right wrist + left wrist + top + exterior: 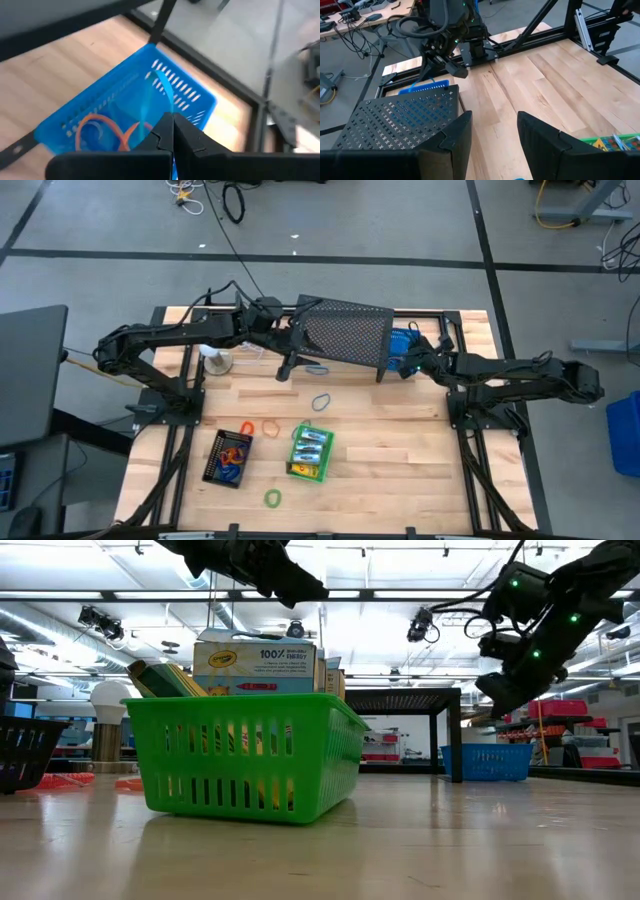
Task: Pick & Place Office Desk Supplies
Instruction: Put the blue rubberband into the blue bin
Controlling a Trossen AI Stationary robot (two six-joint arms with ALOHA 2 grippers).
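High view: crayon boxes (311, 446) are seen packed in a green basket (296, 471) near the table's front middle, with loose loops scattered around it: a green loop (272, 498) in front, an orange loop (271, 427) just beside, a grey loop (321, 402) behind. More loops are held in a black basket (213, 465) to the left. In the right wrist view, a thin blue loop (164, 89) is pinched between the clenched fingers of the right gripper (173, 131) above a blue basket (192, 93) containing orange loops (102, 127). The left gripper (494, 135) is held with fingers parted and nothing between them, beside a black mesh stand (345, 332) at the table's rear.
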